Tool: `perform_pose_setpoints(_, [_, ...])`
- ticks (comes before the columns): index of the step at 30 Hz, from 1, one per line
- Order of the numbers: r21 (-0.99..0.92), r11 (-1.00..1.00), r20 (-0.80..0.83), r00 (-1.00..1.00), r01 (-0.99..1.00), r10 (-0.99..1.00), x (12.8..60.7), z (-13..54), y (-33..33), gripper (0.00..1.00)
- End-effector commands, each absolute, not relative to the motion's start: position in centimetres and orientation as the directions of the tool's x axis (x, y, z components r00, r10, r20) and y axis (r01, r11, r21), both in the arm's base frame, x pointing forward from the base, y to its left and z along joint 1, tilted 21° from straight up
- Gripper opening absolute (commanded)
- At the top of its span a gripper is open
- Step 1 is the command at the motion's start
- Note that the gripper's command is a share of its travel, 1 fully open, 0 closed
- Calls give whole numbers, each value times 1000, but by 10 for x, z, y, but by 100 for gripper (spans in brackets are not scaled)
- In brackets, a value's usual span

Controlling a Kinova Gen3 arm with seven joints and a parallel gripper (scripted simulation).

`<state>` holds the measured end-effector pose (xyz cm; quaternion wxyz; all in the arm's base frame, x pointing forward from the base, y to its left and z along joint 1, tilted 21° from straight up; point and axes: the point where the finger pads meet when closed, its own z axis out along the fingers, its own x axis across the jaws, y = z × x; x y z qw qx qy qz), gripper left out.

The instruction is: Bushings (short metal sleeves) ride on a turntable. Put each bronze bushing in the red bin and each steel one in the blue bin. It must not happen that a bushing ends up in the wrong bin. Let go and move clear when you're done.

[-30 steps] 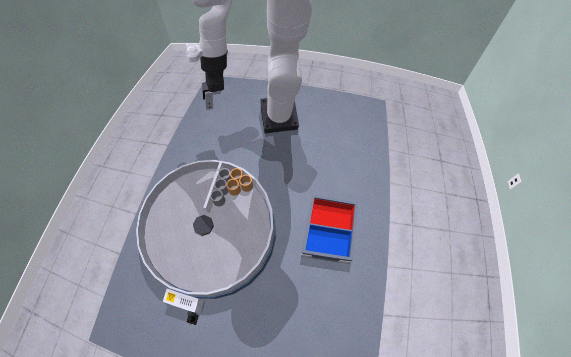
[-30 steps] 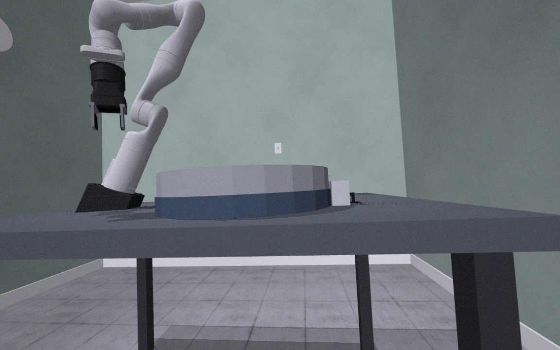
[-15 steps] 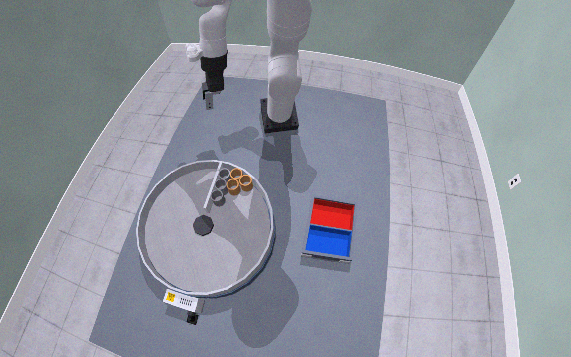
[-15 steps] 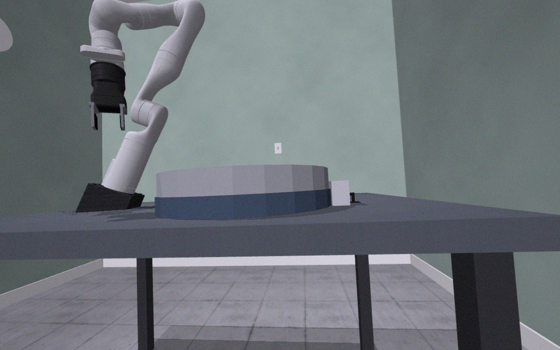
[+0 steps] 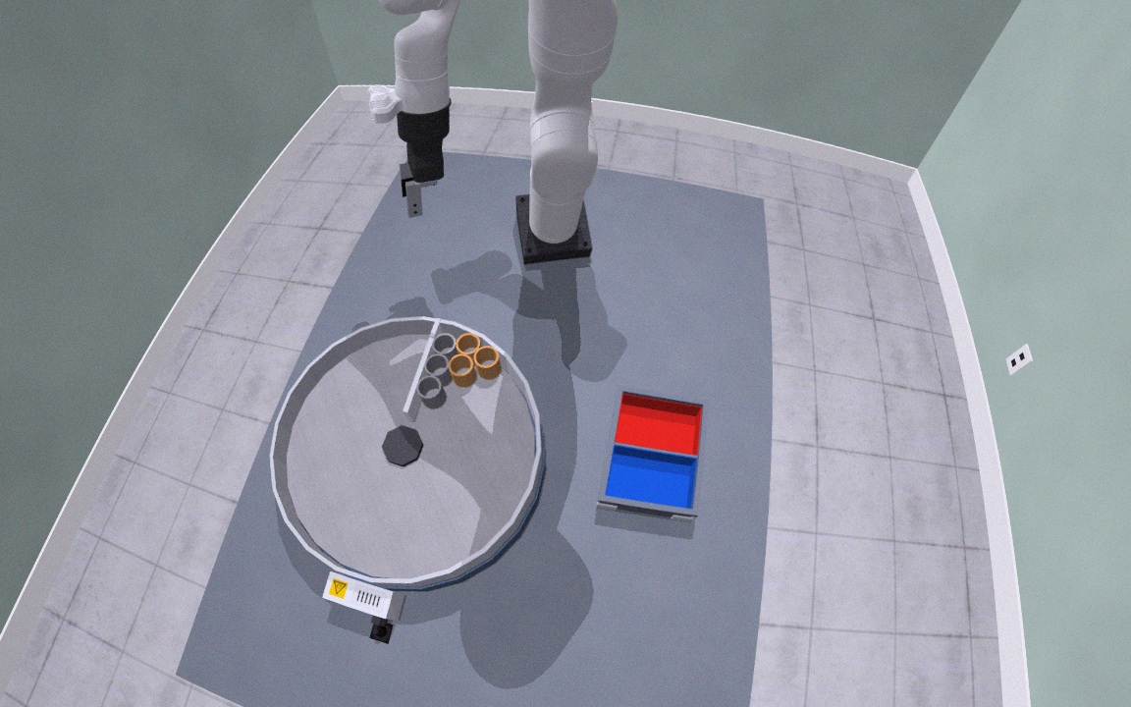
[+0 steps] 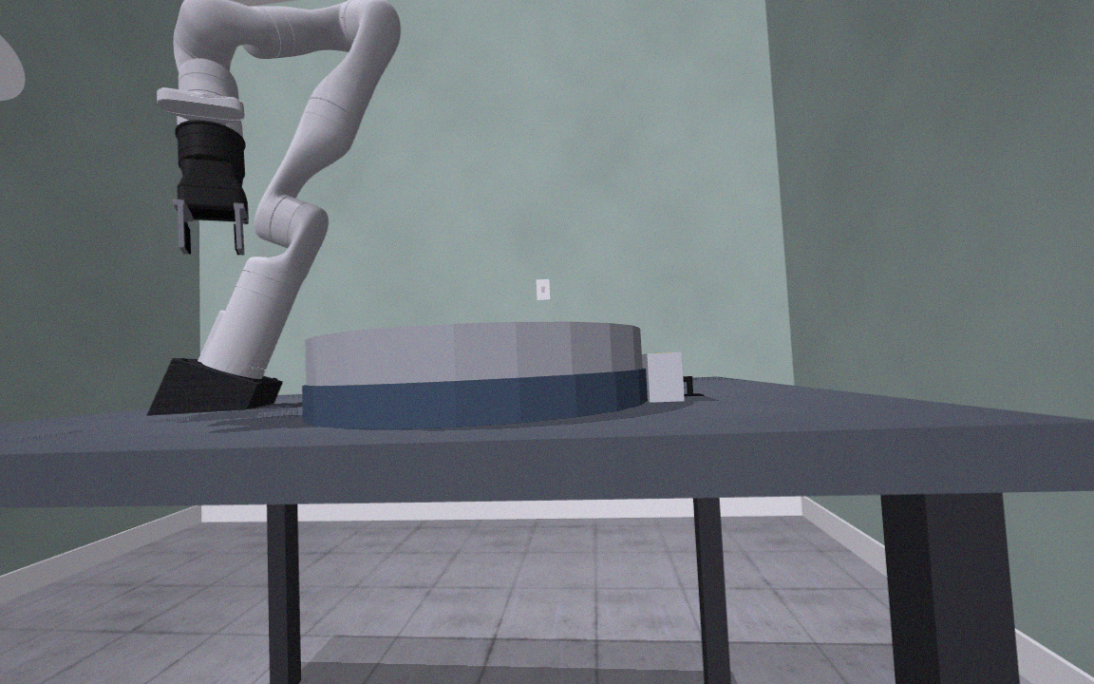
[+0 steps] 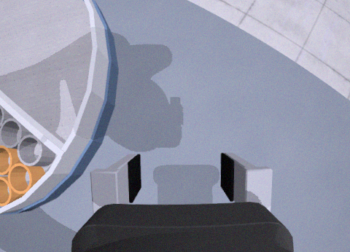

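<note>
The round turntable (image 5: 406,453) holds three bronze bushings (image 5: 473,356) and three steel bushings (image 5: 435,369), bunched against a white radial bar (image 5: 420,364) near the far rim. They also show at the left edge of the wrist view, the bronze bushings (image 7: 14,175) below the steel bushings (image 7: 22,140). My gripper (image 5: 412,200) is open and empty. It hangs high above the table beyond the turntable's far rim, also in the side view (image 6: 211,229) and the wrist view (image 7: 179,178). The red bin (image 5: 657,421) and the blue bin (image 5: 650,476) sit right of the turntable.
The arm's base (image 5: 555,230) stands on the table behind the turntable. A black hub (image 5: 402,446) marks the turntable's centre. A white control box with a warning label (image 5: 358,597) sits at its near edge. The turntable's raised wall (image 6: 474,352) hides the bushings in the side view.
</note>
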<state>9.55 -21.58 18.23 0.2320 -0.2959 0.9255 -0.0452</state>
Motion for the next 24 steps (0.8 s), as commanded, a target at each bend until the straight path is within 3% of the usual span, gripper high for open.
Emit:
perform_pose_setpoints(1, [-222,821,-402,-717,-526,-569,95,182,-216,100])
perform_pose_setpoints(24, [-222,821,-402,-717,-526,-569,106,197,-204,100])
